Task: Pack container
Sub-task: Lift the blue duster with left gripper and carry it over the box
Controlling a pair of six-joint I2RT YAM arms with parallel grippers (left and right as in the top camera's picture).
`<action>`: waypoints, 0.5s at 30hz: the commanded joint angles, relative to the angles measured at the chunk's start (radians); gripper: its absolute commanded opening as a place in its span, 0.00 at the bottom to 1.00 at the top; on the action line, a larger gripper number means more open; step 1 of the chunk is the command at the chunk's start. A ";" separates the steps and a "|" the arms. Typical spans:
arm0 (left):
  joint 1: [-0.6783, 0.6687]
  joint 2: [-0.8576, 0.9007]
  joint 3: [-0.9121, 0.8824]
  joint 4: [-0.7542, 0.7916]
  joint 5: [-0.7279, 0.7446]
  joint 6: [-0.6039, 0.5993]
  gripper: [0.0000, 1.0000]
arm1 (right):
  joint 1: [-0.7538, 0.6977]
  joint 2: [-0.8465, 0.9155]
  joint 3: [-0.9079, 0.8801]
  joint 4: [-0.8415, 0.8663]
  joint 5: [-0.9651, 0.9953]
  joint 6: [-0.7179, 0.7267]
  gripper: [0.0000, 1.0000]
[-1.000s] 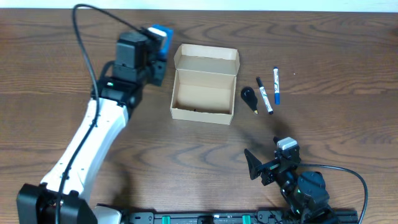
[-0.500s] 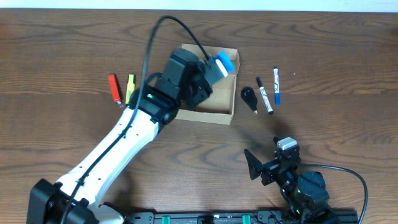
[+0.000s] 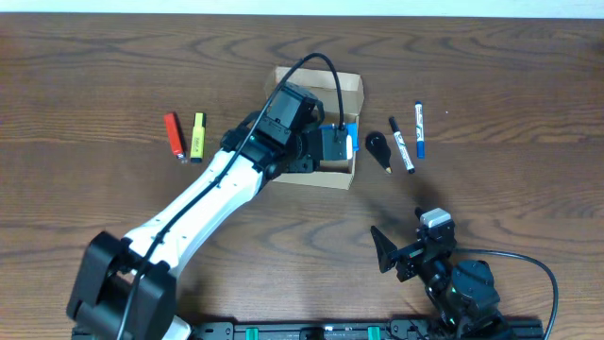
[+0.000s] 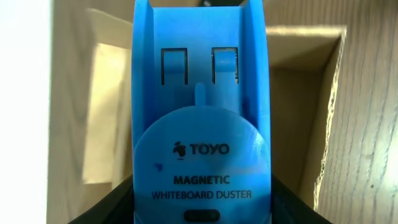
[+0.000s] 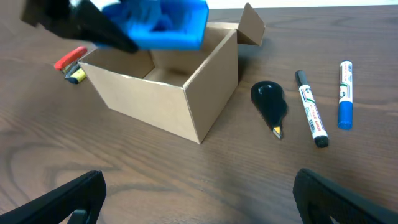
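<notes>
— Duster (image 4: 200, 155) now over the box (image 5: 155, 106), mid-worktop; a second ago it hung left of it?
— Yes. Left jaws pinch it, dipping inside; release likely next. Pens (image 3: 403, 146) wait; right jaws spread, idle.

Blue duster (image 4: 202, 124), tan container (image 5: 155, 109), red stapler (image 3: 174, 134), yellow highlighter (image 3: 198, 136), dark brown wood-grain table (image 3: 519, 66).

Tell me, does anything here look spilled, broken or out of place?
Nothing stands out. The cardboard box sits upright, open and undamaged. The left gripper holds a blue whiteboard duster over it. The black marker and blue marker lie flat beside it.
</notes>
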 commanded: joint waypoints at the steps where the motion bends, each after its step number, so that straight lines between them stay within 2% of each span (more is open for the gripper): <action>1: 0.003 0.049 0.023 0.003 0.006 0.073 0.31 | 0.005 -0.006 -0.005 0.000 0.006 -0.004 0.99; 15: 0.063 0.092 0.023 -0.042 0.011 0.093 0.27 | 0.005 -0.006 -0.005 0.000 0.006 -0.004 0.99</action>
